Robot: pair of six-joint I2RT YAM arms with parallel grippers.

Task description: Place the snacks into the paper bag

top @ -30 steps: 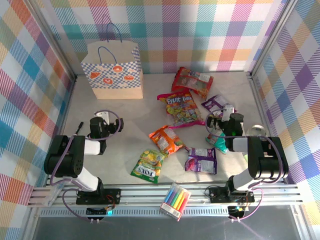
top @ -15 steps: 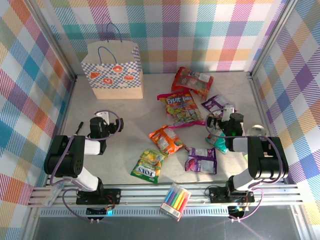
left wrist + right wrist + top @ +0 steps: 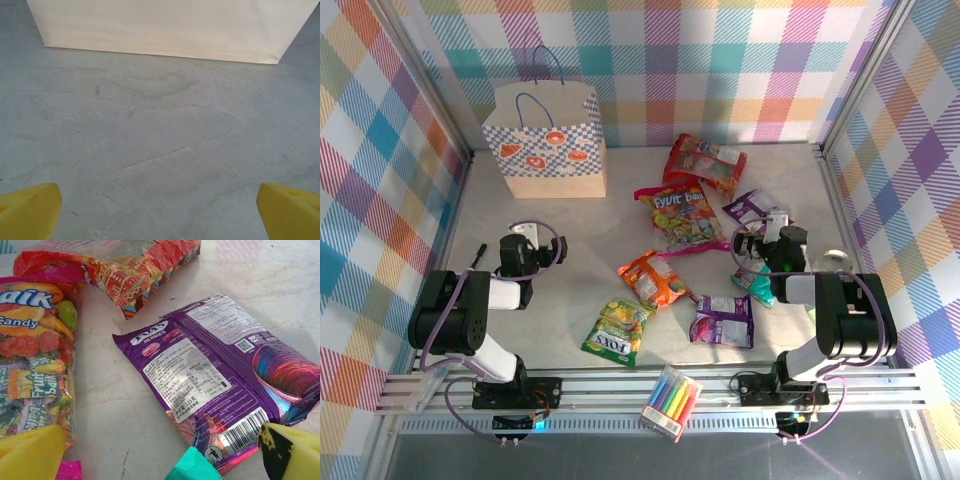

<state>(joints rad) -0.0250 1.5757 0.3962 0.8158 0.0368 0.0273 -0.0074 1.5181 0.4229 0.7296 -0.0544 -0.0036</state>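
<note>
Purple berries packet [image 3: 215,375] lies flat on the surface [image 3: 280,285] just at twelve o'clock of the right gripper [image 3: 160,455], jaws wide and empty; long axis ten-to-four; paper bag [image 3: 548,140] far at ten o'clock.

Probably a lab test cell: plaid backdrop walls [image 3: 720,60], aluminium rail [image 3: 620,384], pale tabletop [image 3: 570,230].

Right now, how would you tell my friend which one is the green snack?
Find the marker pack at the front edge of the table. Just beyond it, a little to the left, lies the green packet. It is the only green-and-yellow one: the orange packet behind it and the purple packet to its right are other colours.
</note>
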